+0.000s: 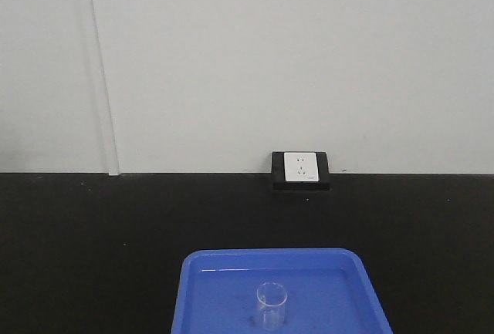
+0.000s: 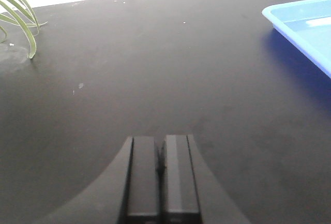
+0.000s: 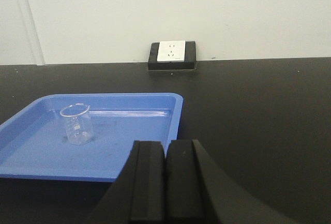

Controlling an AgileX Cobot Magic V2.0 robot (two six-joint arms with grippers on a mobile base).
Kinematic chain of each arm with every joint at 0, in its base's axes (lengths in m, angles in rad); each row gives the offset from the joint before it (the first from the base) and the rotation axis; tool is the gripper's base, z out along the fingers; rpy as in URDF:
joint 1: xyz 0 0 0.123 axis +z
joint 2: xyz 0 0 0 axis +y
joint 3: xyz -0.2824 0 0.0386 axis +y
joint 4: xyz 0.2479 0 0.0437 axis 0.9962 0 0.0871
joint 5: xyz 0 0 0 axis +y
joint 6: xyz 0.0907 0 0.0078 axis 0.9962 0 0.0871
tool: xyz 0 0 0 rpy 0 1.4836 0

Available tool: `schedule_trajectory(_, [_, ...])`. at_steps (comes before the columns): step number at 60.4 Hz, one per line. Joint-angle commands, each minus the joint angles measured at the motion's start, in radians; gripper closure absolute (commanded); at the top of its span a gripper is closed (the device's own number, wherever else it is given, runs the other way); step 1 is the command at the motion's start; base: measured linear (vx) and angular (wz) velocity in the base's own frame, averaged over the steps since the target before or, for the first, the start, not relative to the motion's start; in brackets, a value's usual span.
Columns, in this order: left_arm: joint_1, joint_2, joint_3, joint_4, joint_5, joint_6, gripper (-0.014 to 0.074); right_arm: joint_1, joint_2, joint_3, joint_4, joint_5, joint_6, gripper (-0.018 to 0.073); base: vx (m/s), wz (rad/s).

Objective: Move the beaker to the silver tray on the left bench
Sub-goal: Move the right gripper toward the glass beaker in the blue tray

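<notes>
- Showing the right gripper (image 3: 165, 180) jaws pressed together, gripping nothing; showing the same on the left gripper (image 2: 161, 177).
- Finding the beaker (image 3: 76, 124) standing upright inside the blue tray (image 3: 129, 131), at ten o'clock from the right gripper.
- Probably needing wide opening, a level approach, then gentle closing around the glass.
- Counting one beaker, one blue tray, one wall socket (image 3: 172, 53); seeing no silver tray.

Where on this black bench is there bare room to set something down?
Bare black countertop lies left of the blue plastic tray, out to the green plant leaves; also between tray and white wall socket, and right of it. Only the small clear glass beaker occupies the tray.
</notes>
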Motion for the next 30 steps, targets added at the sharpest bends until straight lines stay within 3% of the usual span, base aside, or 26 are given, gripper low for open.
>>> schedule_trajectory(1, [-0.007,-0.008,0.020,-0.003,-0.075,-0.002,0.0595,-0.007,-0.012,0.005,-0.004,-0.091,-0.007,0.0571,0.00,0.00])
schedule_trajectory(19, [-0.007,-0.008,0.020,-0.003,-0.075,-0.002,0.0595,-0.007,0.045,-0.101,-0.012,-0.273,-0.022,0.0571,0.00,0.00])
schedule_trajectory(30, [-0.007,-0.008,0.020,-0.003,-0.075,-0.002,0.0595,-0.007,0.360,-0.312,-0.025,-0.306,-0.142,0.0571,0.00,0.00])
